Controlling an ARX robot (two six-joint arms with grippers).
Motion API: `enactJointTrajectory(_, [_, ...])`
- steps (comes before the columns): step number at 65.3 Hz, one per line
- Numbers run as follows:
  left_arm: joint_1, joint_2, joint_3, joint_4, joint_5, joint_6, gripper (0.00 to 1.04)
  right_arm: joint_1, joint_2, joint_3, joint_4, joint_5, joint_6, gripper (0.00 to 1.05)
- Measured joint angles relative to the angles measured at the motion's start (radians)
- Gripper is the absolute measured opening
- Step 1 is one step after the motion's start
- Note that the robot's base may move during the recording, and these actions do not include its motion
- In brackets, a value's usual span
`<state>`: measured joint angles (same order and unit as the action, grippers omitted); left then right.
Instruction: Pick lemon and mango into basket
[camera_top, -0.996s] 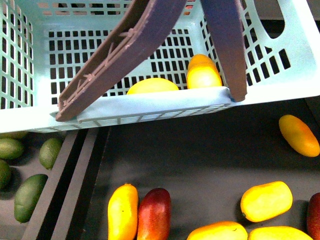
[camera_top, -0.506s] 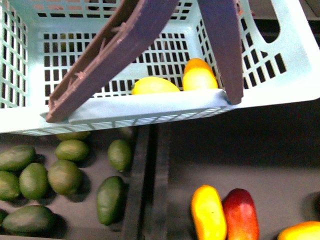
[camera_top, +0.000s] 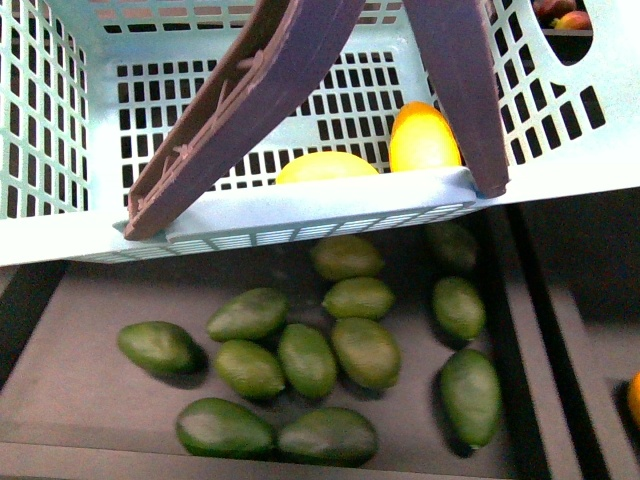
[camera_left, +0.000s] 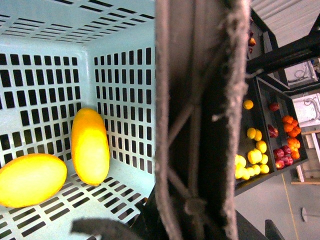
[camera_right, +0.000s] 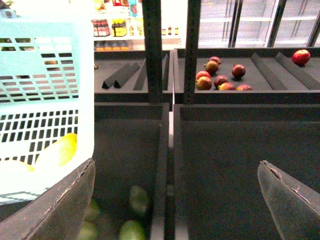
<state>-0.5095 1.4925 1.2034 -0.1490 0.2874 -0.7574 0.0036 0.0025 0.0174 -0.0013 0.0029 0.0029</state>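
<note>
Dark display bins run under and beyond the basket (camera_top: 560, 150), and further shelves with red fruit and a bright aisle show in the right wrist view; the bin (camera_top: 60, 330) directly below the basket holds a heap of green avocados (camera_top: 305, 358).

Both task fruits already lie inside the basket. The lemon (camera_top: 325, 166) rests on the slotted floor against the near wall, and the mango (camera_top: 420, 135) lies just beside it, toward the basket's corner. From the left wrist view the 2 fruits sit close together, the lemon (camera_left: 31, 180) with its long axis across the floor, the mango (camera_left: 90, 146) with its long axis running up toward the side wall.

The basket's brown handle (camera_top: 250, 110) fills the middle of the left wrist view, so the left gripper appears to be carrying the basket by it, though its fingers are hidden and I cannot tell how they stand. The right gripper (camera_right: 175, 200) hangs beside the basket's outer wall, over the bins, with its jaws spread wide and nothing between them. It is the free arm. By my reading, the picking is done.
</note>
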Motion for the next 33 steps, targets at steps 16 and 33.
enactJointTrajectory(16, [0.001,0.0,0.0,0.0,-0.011,0.002,0.05,0.0,0.001,0.0,0.0,-0.001,0.0,0.96])
enactJointTrajectory(33, [0.0,0.0,0.0,0.0,-0.002,-0.002,0.05,0.0,0.001,0.0,0.0,0.0,0.0,0.96])
